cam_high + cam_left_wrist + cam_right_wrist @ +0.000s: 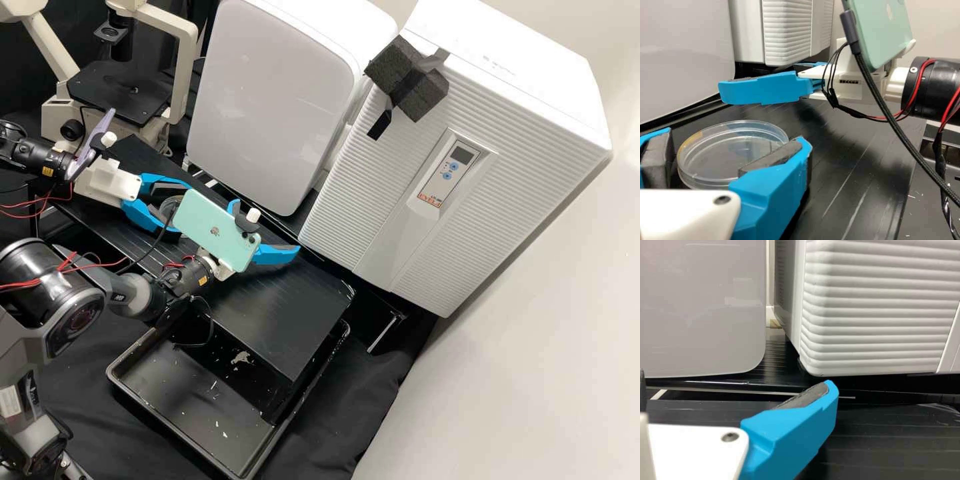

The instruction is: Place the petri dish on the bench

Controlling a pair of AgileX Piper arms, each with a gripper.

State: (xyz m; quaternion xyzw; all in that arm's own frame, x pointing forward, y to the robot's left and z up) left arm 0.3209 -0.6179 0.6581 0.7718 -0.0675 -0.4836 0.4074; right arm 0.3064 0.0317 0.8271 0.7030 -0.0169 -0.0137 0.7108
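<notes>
Two cabinets (280, 107) are standing behind; left gripper (177, 209), fingers parted, is straddling the petri dish (722, 154); a phone (212, 230) is part-screening the gaping right gripper (265, 228).

The right gripper (266, 228) has its jaws apart, and one blue finger (790, 432) is in front of the black bench (895, 440). Behind, a smooth grey panel (700, 305) and a white ribbed cabinet (880, 310) stand with a gap between.

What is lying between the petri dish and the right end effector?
Bare black bench, as the left wrist view shows, between the petri dish and the right end effector.
</notes>
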